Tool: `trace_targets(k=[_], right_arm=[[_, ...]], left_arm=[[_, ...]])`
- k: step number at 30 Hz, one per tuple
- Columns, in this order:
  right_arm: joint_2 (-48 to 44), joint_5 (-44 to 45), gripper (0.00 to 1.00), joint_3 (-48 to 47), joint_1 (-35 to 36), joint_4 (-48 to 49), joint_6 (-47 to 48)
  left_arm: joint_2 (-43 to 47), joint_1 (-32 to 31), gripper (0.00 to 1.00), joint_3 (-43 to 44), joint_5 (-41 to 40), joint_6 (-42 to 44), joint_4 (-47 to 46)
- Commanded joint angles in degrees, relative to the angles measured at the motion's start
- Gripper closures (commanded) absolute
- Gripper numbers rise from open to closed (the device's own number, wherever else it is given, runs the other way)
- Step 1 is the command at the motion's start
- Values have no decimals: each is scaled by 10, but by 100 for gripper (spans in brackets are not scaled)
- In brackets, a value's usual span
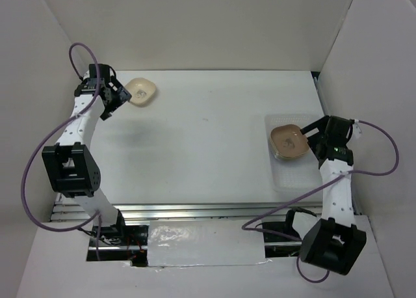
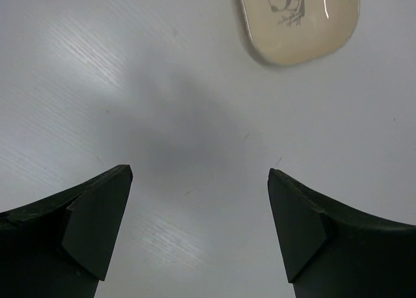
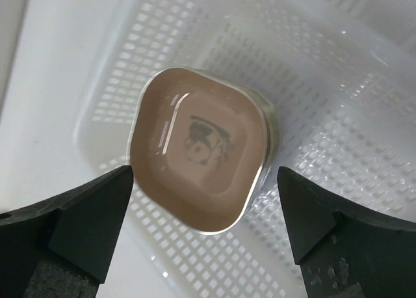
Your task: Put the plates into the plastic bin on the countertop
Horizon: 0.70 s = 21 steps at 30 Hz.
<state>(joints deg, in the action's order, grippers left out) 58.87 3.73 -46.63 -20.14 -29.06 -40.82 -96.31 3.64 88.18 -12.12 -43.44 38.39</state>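
Observation:
A cream plate (image 1: 142,91) with a panda picture lies on the white countertop (image 1: 201,142) at the back left; it also shows in the left wrist view (image 2: 299,21). My left gripper (image 1: 117,97) is open and empty just left of it, above bare countertop (image 2: 200,174). A brown plate (image 1: 289,140) tops a stack of plates inside the clear plastic bin (image 1: 294,176) at the right. In the right wrist view the brown plate (image 3: 200,156) sits in the perforated bin (image 3: 338,116). My right gripper (image 3: 205,203) hangs open above it, holding nothing.
White walls enclose the countertop on the left, back and right. A metal rail (image 1: 195,211) runs along the near edge. Purple cables loop off both arms.

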Motion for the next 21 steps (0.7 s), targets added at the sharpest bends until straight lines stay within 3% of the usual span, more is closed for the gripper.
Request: trace_targets(k=[1, 7, 10, 17, 21], right_arm=[[-61, -9, 0, -34, 17, -23, 2], [-158, -31, 0, -23, 69, -31, -1], [-182, -63, 0, -7, 96, -17, 6], [-159, -93, 0, 14, 121, 12, 31], [-157, -90, 0, 13, 123, 12, 46]], left_arm=[[-34, 12, 1, 59, 29, 5, -2], [-159, 39, 1, 82, 55, -46, -68], [-193, 38, 1, 92, 32, -66, -118], [-186, 59, 1, -49, 87, -143, -372], [-207, 58, 1, -40, 101, -170, -386]])
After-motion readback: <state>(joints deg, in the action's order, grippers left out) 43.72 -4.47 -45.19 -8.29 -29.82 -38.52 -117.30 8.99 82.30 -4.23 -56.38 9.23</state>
